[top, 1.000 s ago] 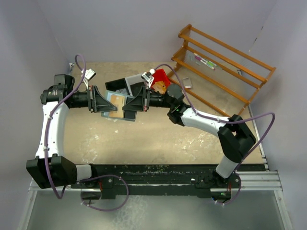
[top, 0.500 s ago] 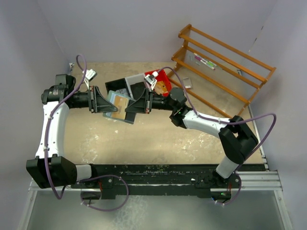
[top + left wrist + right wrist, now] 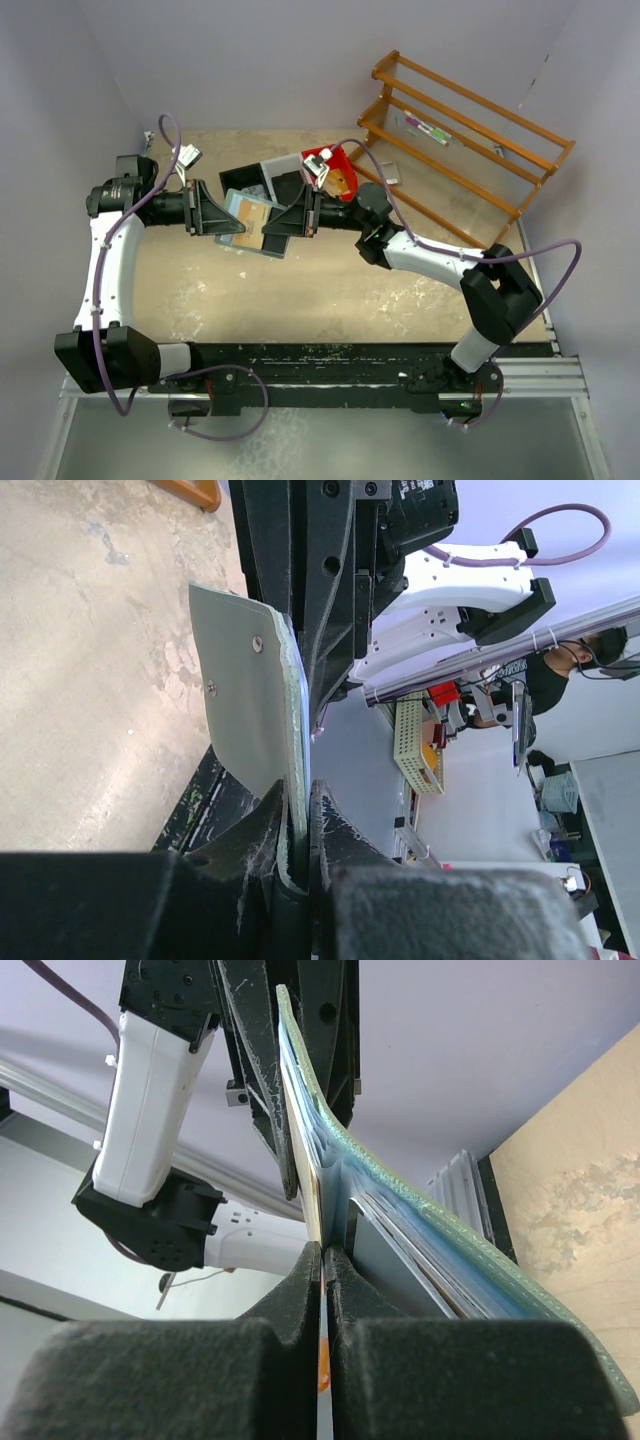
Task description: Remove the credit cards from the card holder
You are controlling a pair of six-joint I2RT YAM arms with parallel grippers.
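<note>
The job has only just begun. The card holder (image 3: 250, 213) is open and held up over the table (image 3: 320, 290), a little left of the middle of the top view, between the two arms. I can see no card lying out on the table. One tan card (image 3: 248, 239) shows in the middle of the open holder, but part of it looks to be inside its pocket. More credit cards (image 3: 385, 1250) sit in the clear pockets, so all of them have yet to come out.

The left jaws are almost closed and pinch the edge of the green cover, at the bottom of the left wrist view. The right jaws are closed tight on the thin edge of the tan card, at the bottom middle of the right wrist view. The holder fans out above them and to their right.
</note>
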